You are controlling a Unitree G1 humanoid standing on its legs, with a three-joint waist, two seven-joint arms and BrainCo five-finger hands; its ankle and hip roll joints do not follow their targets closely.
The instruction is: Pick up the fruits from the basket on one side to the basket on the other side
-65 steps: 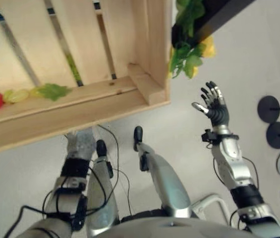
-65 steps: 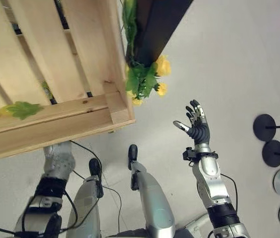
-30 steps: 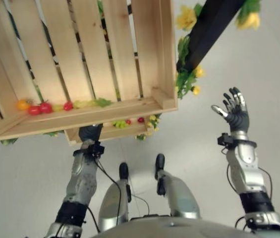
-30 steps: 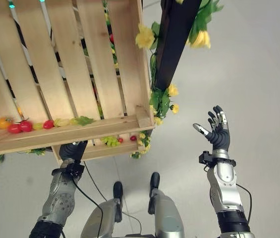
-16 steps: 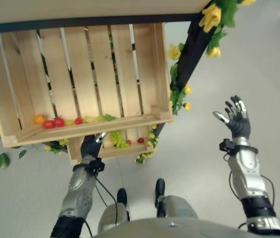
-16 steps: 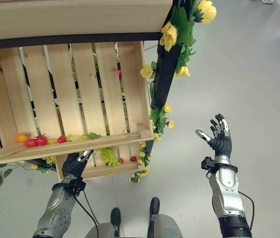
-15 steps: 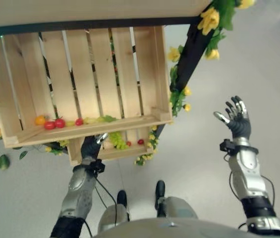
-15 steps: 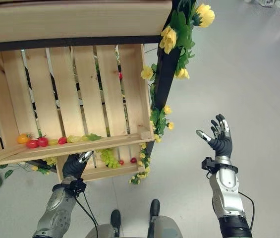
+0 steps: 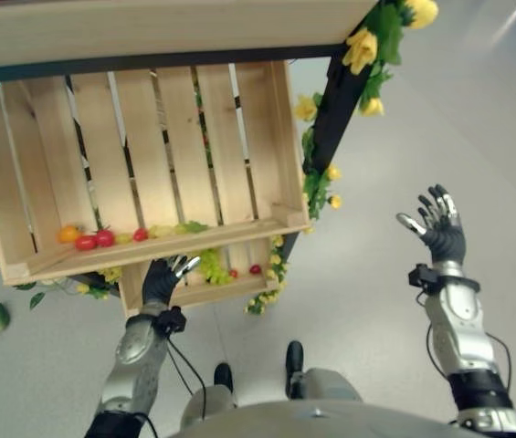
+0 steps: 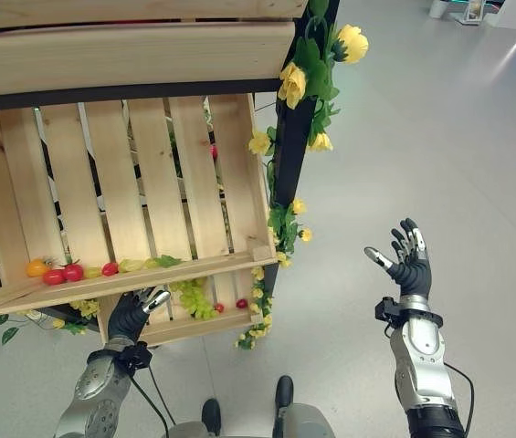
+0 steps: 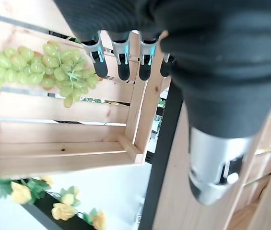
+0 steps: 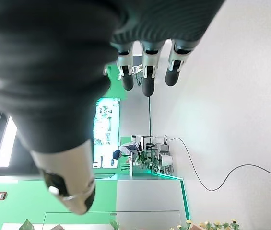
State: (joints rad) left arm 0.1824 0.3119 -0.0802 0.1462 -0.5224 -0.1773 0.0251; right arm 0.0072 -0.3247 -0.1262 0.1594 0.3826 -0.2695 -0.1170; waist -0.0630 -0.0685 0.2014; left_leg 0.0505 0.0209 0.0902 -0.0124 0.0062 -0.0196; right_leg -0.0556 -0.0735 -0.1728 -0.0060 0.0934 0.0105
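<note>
Landmark: upper crate point(image 10: 121, 192). Tomatoes point(image 10: 55, 272) lie along its front lip, toward its left end. Below that lip, the left hand point(image 10: 132, 315) reaches into the lower crate point(image 10: 194, 327), fingers straight and relaxed, holding nothing. The green grapes point(image 11: 39, 67) lie in the lower crate just beyond the fingertips. Well right of the upper crate, the right hand point(image 10: 407, 261) is raised, fingers spread, empty.
</note>
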